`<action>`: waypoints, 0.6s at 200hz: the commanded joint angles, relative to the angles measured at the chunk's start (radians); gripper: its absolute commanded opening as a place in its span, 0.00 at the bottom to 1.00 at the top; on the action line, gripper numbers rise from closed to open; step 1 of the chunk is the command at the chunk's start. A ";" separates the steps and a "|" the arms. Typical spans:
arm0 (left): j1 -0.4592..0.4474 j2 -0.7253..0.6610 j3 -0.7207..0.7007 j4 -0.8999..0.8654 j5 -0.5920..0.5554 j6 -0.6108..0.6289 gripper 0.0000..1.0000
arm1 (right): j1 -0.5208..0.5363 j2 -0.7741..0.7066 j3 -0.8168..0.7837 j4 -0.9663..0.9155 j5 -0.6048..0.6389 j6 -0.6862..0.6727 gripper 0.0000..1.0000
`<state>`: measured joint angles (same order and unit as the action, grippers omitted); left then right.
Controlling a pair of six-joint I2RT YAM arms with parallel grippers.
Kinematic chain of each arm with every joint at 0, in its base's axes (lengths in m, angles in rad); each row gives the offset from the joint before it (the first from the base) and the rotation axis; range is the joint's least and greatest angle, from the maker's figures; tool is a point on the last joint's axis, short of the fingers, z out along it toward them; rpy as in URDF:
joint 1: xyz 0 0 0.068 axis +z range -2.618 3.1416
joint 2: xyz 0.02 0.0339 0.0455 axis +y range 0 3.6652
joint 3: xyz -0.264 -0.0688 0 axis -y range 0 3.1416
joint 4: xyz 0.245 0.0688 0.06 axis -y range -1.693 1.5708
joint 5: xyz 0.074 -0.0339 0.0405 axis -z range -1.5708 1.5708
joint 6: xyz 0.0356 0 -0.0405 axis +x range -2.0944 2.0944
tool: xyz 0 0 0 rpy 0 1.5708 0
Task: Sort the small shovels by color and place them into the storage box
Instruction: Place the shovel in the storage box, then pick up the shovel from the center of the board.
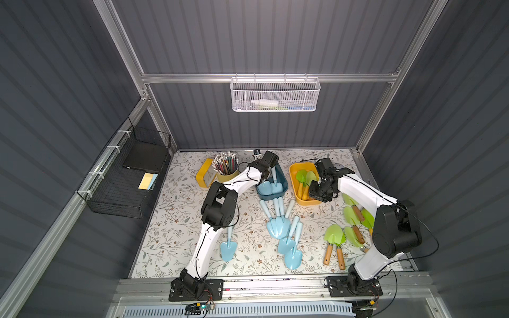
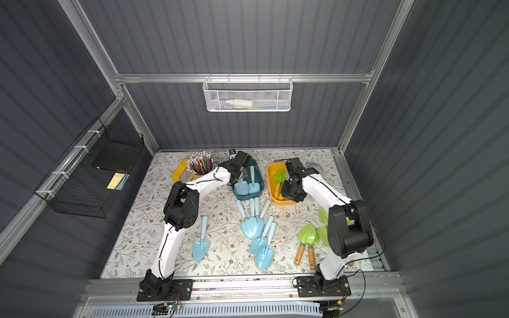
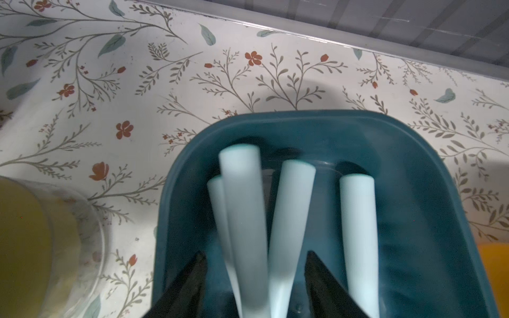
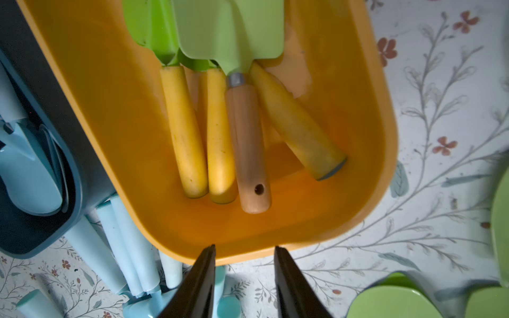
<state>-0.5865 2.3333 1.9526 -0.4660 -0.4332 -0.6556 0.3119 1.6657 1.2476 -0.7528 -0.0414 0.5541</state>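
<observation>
The blue shovels (image 3: 242,206) were smooth matt plastic, as was the teal box (image 3: 399,154). The orange box (image 4: 366,165) looked glossy plastic. One green shovel (image 4: 242,104) had a bare wooden handle with a metal ferrule. The worktop (image 3: 137,96) carried a smooth floral-printed covering.

Walls: dark grey ribbed panels (image 1: 261,35) close three sides.
Frame: silver aluminium profiles (image 1: 209,78) line the corners and cross the back wall.
Back wall: a white mesh basket (image 1: 275,95) hangs from the crossbar with pale items inside.
Left wall: a black wire basket (image 1: 124,179) is tied on with white ties.
Surface: the counter (image 1: 176,220) has a white covering printed with grey twigs and small red-brown flowers.
Front edge: a metal rail (image 1: 275,285).
Light: even, with soft shadows.
</observation>
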 commanded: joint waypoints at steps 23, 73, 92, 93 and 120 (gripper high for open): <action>-0.012 -0.072 0.065 0.061 0.014 -0.005 0.73 | -0.007 -0.110 -0.046 -0.174 0.084 0.016 0.43; -0.010 -0.081 0.100 0.094 0.063 -0.010 0.75 | -0.008 -0.218 -0.182 -0.353 -0.045 0.005 0.43; -0.007 -0.042 0.158 0.060 0.062 -0.002 0.75 | -0.007 -0.257 -0.269 -0.364 -0.133 0.020 0.43; -0.007 -0.039 0.160 0.058 0.061 0.000 0.75 | -0.007 -0.260 -0.273 -0.364 -0.136 0.022 0.43; 0.000 0.002 0.215 0.045 0.063 0.030 0.76 | -0.005 -0.312 -0.383 -0.365 -0.195 0.061 0.42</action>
<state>-0.5949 2.3032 2.1101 -0.3920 -0.3809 -0.6571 0.3065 1.3956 0.9249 -1.0611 -0.1490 0.5735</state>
